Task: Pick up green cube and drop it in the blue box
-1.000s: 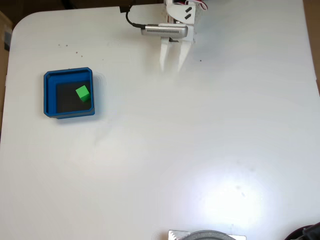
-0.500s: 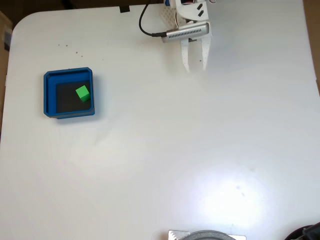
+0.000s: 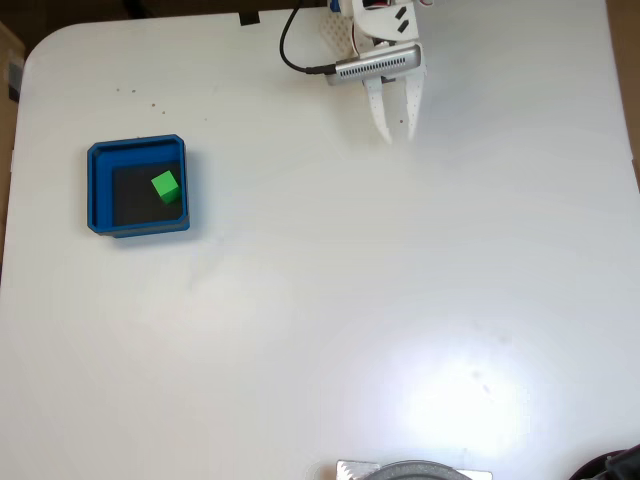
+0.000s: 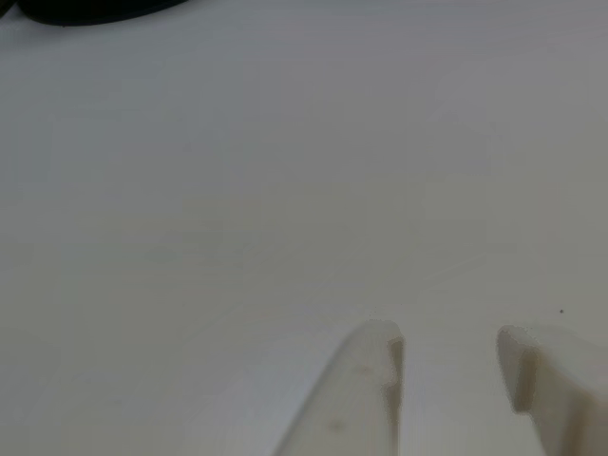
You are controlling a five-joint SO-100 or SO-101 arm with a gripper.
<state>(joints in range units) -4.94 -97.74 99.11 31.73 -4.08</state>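
Note:
The green cube (image 3: 166, 186) lies inside the blue box (image 3: 96, 190), on its dark floor toward the right wall, in the fixed view. The box sits at the table's left side. My gripper (image 3: 398, 134) hangs over bare white table at the top centre, far to the right of the box, fingers pointing down the picture. Its two white fingers stand a little apart with nothing between them. In the other view the gripper (image 4: 448, 347) enters from the bottom edge, with a clear gap between the tips above plain table.
A black cable (image 3: 290, 50) loops from the arm at the top edge. A grey round object (image 3: 415, 470) and a dark object (image 3: 615, 465) sit at the bottom edge. A dark shape (image 4: 85, 9) lies at the other view's top left.
The gripper has swung to the right along the top of the table, away from the box. The cube and box have not moved.

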